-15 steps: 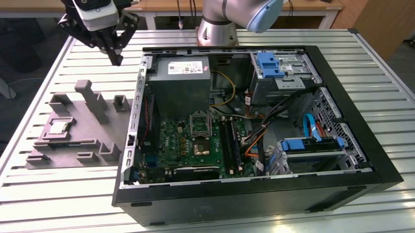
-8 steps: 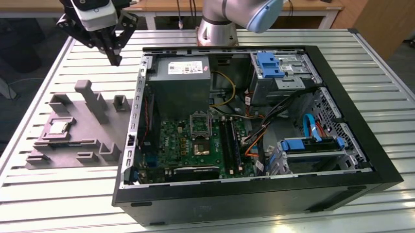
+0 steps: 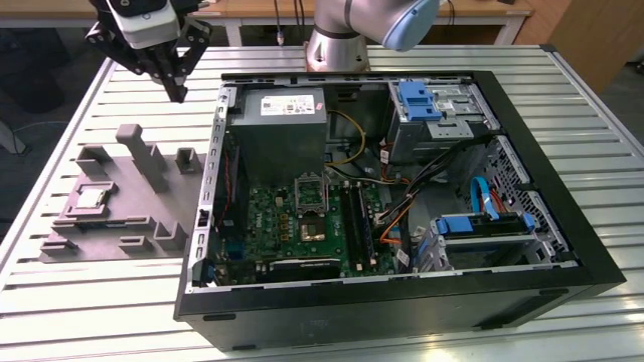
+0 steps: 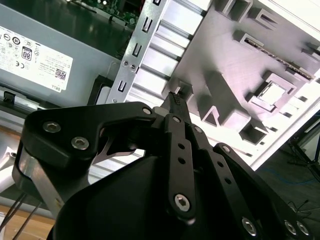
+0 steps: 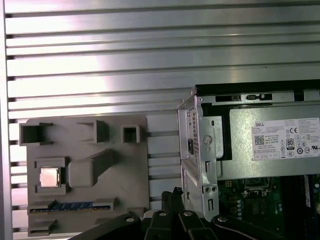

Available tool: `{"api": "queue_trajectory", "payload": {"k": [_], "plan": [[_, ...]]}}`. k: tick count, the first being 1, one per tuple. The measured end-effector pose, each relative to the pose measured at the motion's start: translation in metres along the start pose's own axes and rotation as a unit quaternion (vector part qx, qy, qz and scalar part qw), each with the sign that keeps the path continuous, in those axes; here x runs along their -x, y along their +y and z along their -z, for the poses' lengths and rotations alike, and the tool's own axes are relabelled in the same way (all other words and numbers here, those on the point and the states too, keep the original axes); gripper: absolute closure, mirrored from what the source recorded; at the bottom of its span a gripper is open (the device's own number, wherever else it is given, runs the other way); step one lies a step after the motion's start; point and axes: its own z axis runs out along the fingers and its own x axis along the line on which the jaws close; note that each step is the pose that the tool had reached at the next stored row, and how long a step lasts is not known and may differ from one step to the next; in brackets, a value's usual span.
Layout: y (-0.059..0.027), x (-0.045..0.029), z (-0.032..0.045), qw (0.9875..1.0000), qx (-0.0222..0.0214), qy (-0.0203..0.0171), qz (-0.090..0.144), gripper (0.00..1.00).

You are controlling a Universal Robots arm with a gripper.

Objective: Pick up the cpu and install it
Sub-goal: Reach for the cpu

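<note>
1. The power supply [image 3: 277, 139] inside the open computer case [image 3: 593, 256] carries a white label [image 3: 292, 106] with small black print, a barcode and a row of round marks. This label also shows in both wrist views [image 4: 35, 56] [image 5: 285, 138].
2. Blue plastic tabs sit on the drive bays [image 3: 418, 99] in the upper right part of the case in the exterior view.
3. The gripper [image 3: 179, 92] hangs in the upper left of the exterior view, above the slatted metal bench [image 3: 90, 317] and just off the case's far left corner.
4. Its black fingers [image 4: 175, 102] come together at a single point. Nothing is between them and they touch nothing.
5. In the first wrist view the fingertips [image 5: 173, 194] stand close to the case's metal edge, between it and the grey fixture [image 5: 125, 170].
6. The cpu [image 3: 90, 197] lies flat in a square pocket of that grey fixture [image 3: 111, 245], on the exterior view's left and well apart from the gripper.
7. It is a small square chip with a pale silvery top and a thin darker rim. Both wrist views show it seated in the pocket [image 4: 272, 92] [image 5: 49, 177].
8. A tall slanted post [image 3: 146, 154] rises from the fixture, between the cpu's pocket and the case.
9. Inside the case lies the green circuit board [image 3: 277, 226], with a metal-framed socket [image 3: 310, 192] near its middle. The cpu is not on it.
</note>
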Motion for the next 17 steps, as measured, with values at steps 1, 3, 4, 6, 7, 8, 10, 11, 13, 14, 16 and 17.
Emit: {"api": "queue_trajectory", "payload": {"k": [1, 3, 4, 6, 7, 8, 10, 11, 13, 14, 16, 17], "plan": [[0.0, -0.0003, 0.0, 1.0, 0.0, 0.0, 0.0, 0.89], [-0.0001, -0.0009, 0.0, 1.0, 0.0, 0.0, 0.0, 0.89], [-0.0001, -0.0012, -0.0001, 1.0, 0.0, 0.0, 0.0, 0.89], [-0.0001, -0.0018, -0.0001, 1.0, 0.0, 0.0, 0.0, 0.89], [-0.0002, -0.0021, -0.0002, 1.0, 0.0, 0.0, 0.0, 0.89], [-0.0002, -0.0024, -0.0002, 1.0, 0.0, 0.0, 0.0, 0.89], [-0.0002, -0.003, -0.0002, 1.0, 0.0, 0.0, 0.0, 0.89], [-0.0003, -0.0033, -0.0003, 1.0, 0.0, 0.0, 0.0, 0.89], [-0.0003, -0.0038, -0.0003, 1.0, 0.0, 0.0, 0.0, 0.89], [-0.0003, -0.0041, -0.0003, 1.0, 0.0, 0.0, 0.0, 0.89], [-0.0004, -0.0046, -0.0004, 1.0, 0.0, 0.0, 0.0, 0.89], [-0.0004, -0.0049, -0.0004, 1.0, 0.0, 0.0, 0.0, 0.89]]}}
